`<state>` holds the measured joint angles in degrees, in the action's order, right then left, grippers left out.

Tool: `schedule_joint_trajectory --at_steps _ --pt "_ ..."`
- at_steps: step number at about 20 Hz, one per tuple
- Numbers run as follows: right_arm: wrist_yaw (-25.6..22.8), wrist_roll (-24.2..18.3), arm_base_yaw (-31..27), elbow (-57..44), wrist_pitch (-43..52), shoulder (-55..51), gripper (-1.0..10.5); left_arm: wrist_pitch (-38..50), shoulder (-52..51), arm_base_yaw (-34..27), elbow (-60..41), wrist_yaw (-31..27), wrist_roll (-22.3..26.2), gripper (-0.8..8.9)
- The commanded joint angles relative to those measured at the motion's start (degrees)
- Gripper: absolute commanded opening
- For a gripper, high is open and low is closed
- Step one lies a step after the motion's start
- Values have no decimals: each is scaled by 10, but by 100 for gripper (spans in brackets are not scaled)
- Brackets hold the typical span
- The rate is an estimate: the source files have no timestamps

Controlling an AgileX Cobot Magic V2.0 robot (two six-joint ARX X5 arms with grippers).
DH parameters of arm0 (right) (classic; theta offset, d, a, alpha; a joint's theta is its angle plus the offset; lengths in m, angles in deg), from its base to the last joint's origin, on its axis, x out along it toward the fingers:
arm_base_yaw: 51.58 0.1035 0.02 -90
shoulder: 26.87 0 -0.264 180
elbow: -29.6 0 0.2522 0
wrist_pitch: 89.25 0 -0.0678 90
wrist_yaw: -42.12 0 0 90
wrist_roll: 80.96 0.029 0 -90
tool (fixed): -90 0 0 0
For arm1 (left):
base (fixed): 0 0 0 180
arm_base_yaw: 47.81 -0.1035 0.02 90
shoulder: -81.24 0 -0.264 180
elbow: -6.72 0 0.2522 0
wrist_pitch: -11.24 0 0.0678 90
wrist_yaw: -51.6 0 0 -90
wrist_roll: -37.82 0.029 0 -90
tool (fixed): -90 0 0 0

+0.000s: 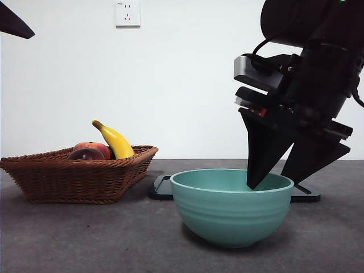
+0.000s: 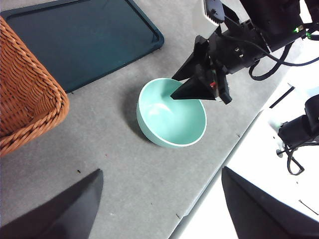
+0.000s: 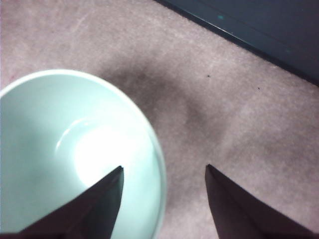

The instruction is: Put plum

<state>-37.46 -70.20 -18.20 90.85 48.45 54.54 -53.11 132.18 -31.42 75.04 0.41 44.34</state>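
Note:
The plum (image 1: 84,154) is a dark maroon fruit lying in the wicker basket (image 1: 74,177) at the left, partly hidden by the basket's rim. My right gripper (image 1: 267,183) is open and empty. It straddles the far-right rim of the teal bowl (image 1: 227,216), with one jaw inside and one outside, as the right wrist view (image 3: 163,169) shows. The bowl (image 3: 40,124) is empty. My left gripper (image 2: 162,172) is open and empty, held high above the table and looking down on the bowl (image 2: 149,124) and the right gripper (image 2: 174,88).
A yellow banana (image 1: 115,141) and a red-orange fruit (image 1: 96,147) lie in the basket (image 2: 25,99) with the plum. A dark flat tray (image 1: 162,187) lies behind the bowl and also shows in the left wrist view (image 2: 75,40). The table's edge runs close to the bowl.

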Motion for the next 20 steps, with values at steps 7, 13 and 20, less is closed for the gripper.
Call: schedule_joint_trajectory --at_steps 7,13,20 --pt "-31 -18 4 115 -85 -129 263 4 3 2 5 2 5 374" --pt "5 -35 5 148 -172 -236 262 4 3 2 5 2 5 374" --pt "24 -37 7 113 -259 -341 263 4 3 2 5 3 3 374"
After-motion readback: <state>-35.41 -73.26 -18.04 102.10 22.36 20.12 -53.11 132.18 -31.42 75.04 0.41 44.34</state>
